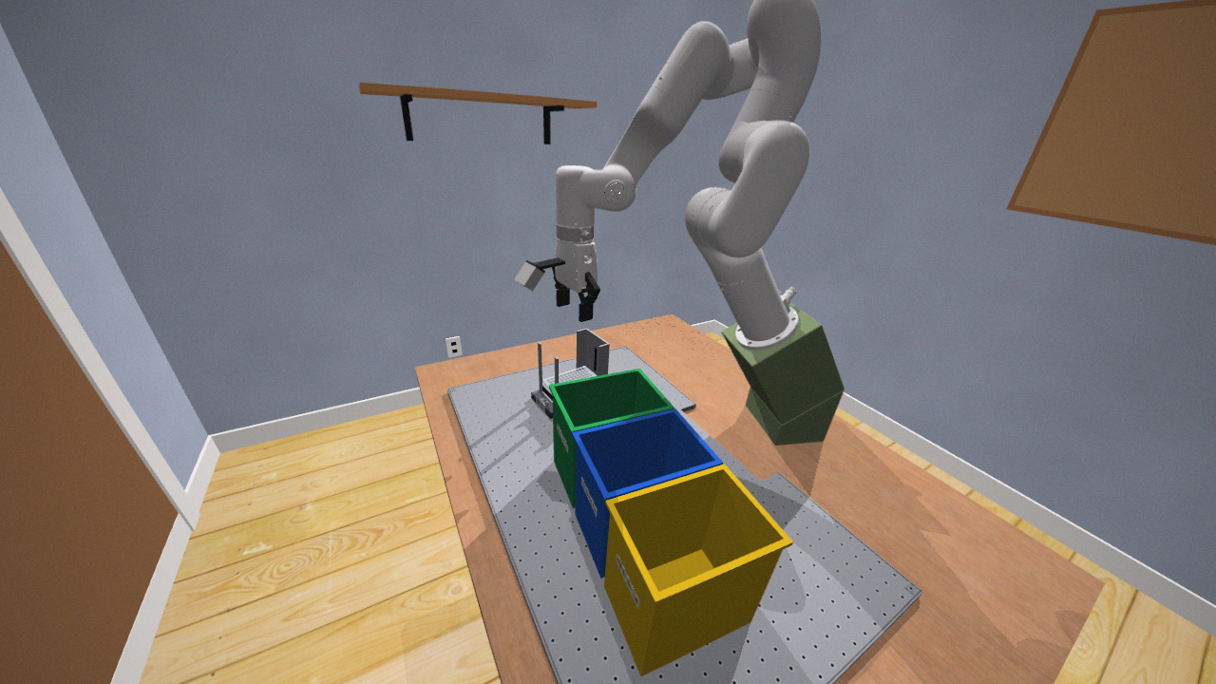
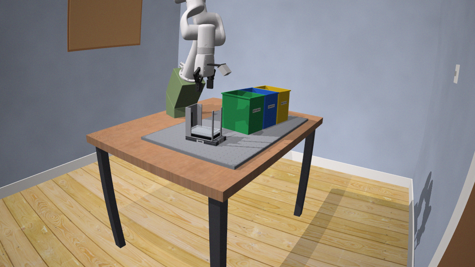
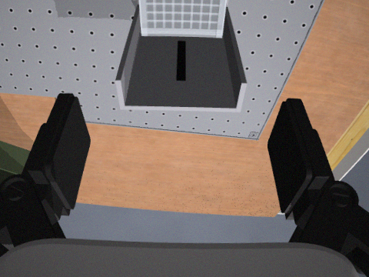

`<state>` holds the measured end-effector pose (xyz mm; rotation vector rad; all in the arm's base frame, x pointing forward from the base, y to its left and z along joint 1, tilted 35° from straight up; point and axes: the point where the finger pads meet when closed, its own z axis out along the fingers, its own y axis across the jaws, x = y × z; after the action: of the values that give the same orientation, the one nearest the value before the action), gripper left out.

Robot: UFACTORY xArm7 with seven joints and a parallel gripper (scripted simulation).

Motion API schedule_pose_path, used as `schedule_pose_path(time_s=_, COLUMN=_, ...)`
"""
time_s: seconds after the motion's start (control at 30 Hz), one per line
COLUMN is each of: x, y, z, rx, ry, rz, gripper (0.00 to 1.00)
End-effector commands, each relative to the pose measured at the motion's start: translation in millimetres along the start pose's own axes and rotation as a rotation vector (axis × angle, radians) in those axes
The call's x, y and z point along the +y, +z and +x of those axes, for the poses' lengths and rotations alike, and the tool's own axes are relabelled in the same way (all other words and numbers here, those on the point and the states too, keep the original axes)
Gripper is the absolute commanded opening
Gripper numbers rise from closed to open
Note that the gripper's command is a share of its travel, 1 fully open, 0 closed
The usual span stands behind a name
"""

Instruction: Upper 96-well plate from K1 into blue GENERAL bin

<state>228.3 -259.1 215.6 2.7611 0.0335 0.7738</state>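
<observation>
My gripper [image 1: 574, 306] [image 2: 204, 86] [image 3: 179, 118] is open and empty, high above the stack rack K1 [image 1: 587, 349] [image 2: 188, 122] [image 3: 154, 77], fingers pointing down. The rack has a tall channel-shaped wall on the arm's side and thin posts at the other side. A pale 96-well plate [image 1: 569, 375] [image 2: 205, 130] [image 3: 182, 17] lies flat in it as the top one; I cannot tell the lower plate apart below it. The blue bin [image 1: 592, 527] [image 2: 270, 116] stands upright in the middle of the row; no plate shows in the visible part of its inside.
The green bin [image 1: 563, 467] [image 2: 235, 112] stands upright between rack and blue bin. The yellow bin [image 1: 705, 612] [image 2: 283, 114] stands upright at the row's far end from the rack. Rack and bins stand on a grey perforated board [image 1: 526, 544] [image 2: 166, 136] [image 3: 34, 58].
</observation>
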Motion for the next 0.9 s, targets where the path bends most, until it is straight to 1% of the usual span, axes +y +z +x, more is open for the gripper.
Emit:
schedule_pose_path(time_s=0.0, x=1.7, y=9.1, z=1.0, rx=0.002, ry=0.0, rz=-0.003, gripper=1.0)
schedule_pose_path(time_s=0.07, x=1.7, y=9.1, z=1.0, rx=0.002, ry=0.0, rz=-0.003, gripper=1.0)
schedule_pose_path(time_s=0.57, x=1.6, y=34.2, z=1.0, rx=0.002, ry=0.0, rz=-0.003, gripper=1.0)
schedule_pose_path(time_s=0.63, x=1.6, y=34.2, z=1.0, rx=0.002, ry=0.0, rz=-0.003, gripper=1.0)
schedule_pose_path(time_s=0.87, x=1.6, y=45.9, z=1.0, rx=0.002, ry=0.0, rz=-0.002, gripper=1.0)
